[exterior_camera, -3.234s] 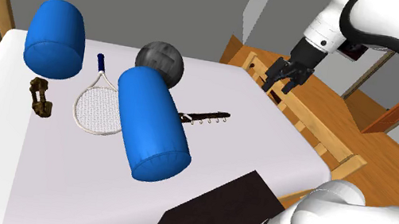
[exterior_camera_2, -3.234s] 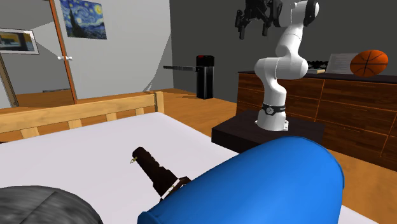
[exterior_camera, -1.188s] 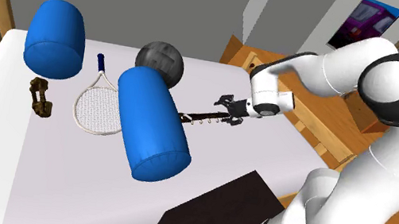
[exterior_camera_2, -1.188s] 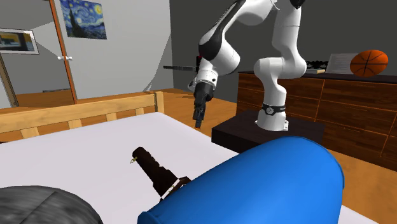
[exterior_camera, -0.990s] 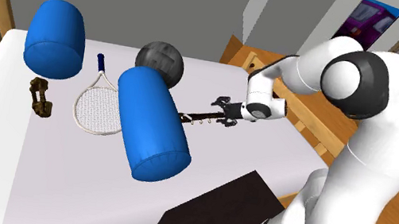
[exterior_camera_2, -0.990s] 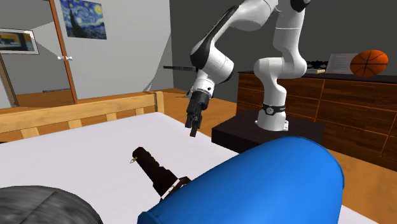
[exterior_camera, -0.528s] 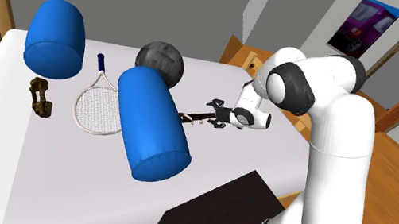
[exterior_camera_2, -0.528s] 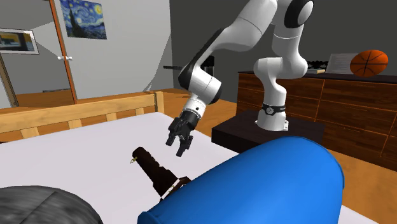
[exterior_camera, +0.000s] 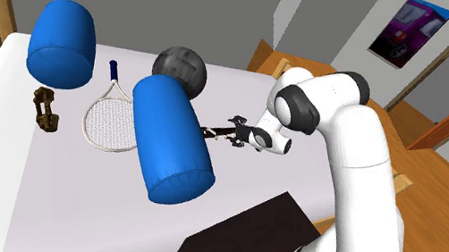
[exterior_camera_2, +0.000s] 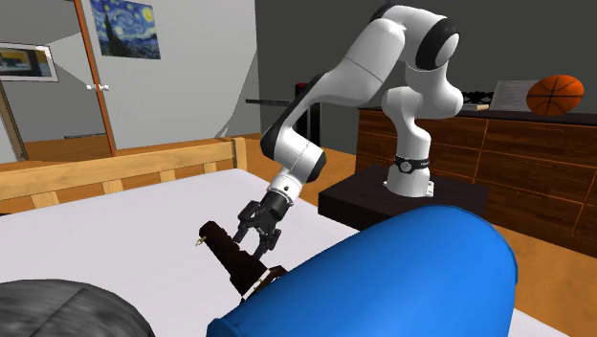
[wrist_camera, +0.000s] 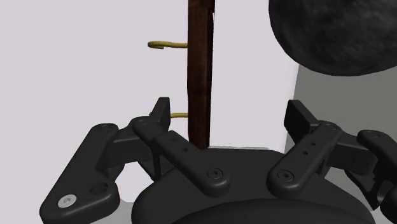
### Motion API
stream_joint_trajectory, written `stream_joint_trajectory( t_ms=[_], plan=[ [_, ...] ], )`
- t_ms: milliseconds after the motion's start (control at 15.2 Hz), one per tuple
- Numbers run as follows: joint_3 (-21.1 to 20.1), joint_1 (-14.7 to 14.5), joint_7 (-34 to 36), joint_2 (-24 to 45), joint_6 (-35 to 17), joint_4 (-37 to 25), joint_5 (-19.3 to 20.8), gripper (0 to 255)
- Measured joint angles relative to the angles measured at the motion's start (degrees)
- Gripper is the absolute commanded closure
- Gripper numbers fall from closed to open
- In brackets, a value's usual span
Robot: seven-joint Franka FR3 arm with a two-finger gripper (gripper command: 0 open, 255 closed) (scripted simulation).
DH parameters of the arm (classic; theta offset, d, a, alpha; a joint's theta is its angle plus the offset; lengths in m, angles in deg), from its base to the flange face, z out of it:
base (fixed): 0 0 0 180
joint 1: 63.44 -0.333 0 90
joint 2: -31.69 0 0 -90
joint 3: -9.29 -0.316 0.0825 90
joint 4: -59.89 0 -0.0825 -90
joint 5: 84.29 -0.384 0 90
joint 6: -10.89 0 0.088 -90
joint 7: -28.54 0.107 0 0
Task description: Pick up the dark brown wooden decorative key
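We see the all-black two-finger gripper (exterior_camera: 236,134) low over the white bed top (exterior_camera: 67,207), w/ the white arm bent down to it from the dark box stand (exterior_camera: 233,244); in the second exterior view the gripper (exterior_camera_2: 254,235) hangs right over the task's thing, approx. at mid-length. That thing, a dark brown wooden bar-shaped key w/ small brass hooks (exterior_camera: 213,132), lies flat on the bed; one end reaches the side of the big blue cylinder (exterior_camera: 171,140) lying there. In the second exterior view the key (exterior_camera_2: 220,239) runs from its free tip to where the blue cylinder (exterior_camera_2: 411,278) hides it.

Wrist view: the gripper (wrist_camera: 229,113) stands wide open, fingers well apart; the key (wrist_camera: 199,70) runs straight out betw. them, much closer to one finger (wrist_camera: 159,118) than the other; neither clasps it, so nothing is held; whether the near finger touches the wood we can't tell. A dark grey mottled ball (wrist_camera: 337,35) sits near the key; the same ball (exterior_camera: 179,69) lies just behind the cylinder in the shoulder view.

Further off on the bed: a second blue cylinder (exterior_camera: 63,39); a white-framed racket w/ blue grip (exterior_camera: 113,118); a small brown-olive lumpy object (exterior_camera: 46,110). An orange basketball (exterior_camera_2: 555,94) rests on a wooden dresser (exterior_camera_2: 517,153) behind the stand.
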Motion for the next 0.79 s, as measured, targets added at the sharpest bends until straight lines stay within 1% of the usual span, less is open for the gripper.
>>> stream_joint_trajectory(
  t_ms=[264, 330, 792],
  plan=[
    [-1.11, 1.07, -0.83, 3.27, 1.41, -1.59, -1.85, 0],
    [-1.2, 1.12, -0.86, 3.5, 1.45, -1.76, -2.0, 255],
    [-1.08, 1.1, -0.93, 3.35, 1.48, -2.06, -2.4, 255]
  ],
)
